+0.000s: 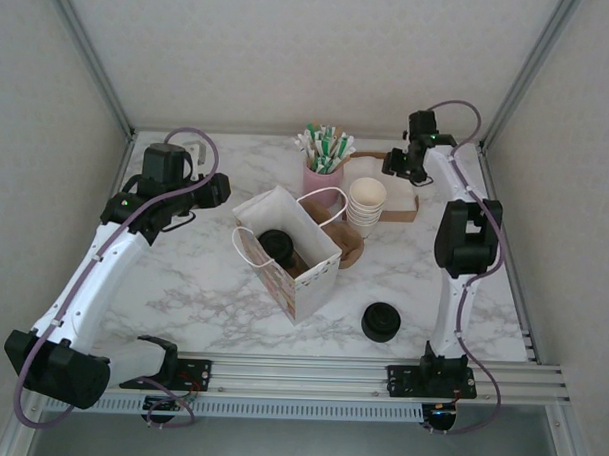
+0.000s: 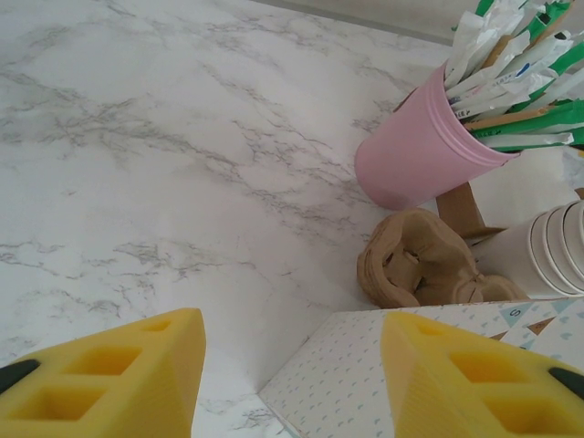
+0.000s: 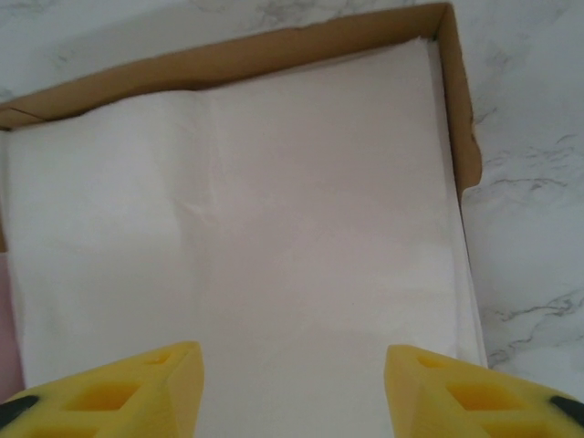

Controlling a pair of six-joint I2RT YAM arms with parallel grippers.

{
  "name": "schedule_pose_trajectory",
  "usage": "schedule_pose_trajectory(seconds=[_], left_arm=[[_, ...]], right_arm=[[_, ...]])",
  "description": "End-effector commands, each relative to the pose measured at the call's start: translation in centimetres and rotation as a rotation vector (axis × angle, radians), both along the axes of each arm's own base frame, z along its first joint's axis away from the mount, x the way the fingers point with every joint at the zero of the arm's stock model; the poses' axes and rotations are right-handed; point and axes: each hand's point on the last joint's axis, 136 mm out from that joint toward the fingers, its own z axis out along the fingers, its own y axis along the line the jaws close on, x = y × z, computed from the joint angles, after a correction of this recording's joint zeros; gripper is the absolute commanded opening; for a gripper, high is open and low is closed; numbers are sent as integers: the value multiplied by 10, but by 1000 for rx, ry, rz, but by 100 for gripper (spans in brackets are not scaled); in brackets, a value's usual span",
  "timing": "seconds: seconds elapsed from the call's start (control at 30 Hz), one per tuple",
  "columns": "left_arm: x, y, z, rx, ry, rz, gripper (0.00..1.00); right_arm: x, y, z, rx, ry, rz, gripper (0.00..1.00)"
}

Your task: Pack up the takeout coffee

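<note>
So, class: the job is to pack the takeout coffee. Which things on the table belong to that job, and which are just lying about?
For the job:
brown cup carrier
white paper bag

Lying about:
pink straw pot
stack of paper cups
black lid
napkin tray

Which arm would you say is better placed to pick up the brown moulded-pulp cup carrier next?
Probably the right. The right gripper hovers open over the cardboard napkin tray near the brown moulded-pulp cup carrier, while the white paper bag stands between that carrier and the left gripper.
</note>
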Motion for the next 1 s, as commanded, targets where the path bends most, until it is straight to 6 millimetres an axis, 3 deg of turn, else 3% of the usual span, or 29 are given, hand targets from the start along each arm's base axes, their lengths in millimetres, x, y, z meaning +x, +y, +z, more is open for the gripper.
schedule_pose_trajectory(seconds=[0.0,0.53,0.73,0.97], left_arm=[[1,1,-7,23,9,-3,54],[3,1,-11,28,18,-1,54],[2,1,-10,28,18,-2,54],[2,1,-9,26,15,-2,53]], right_arm=[[0,1,-3,-31,27,24,58],[1,9,-52,-115,130,77,57],[-1,11,-63,-108,155,77,42],[3,16,-39,-66,98,64,16]])
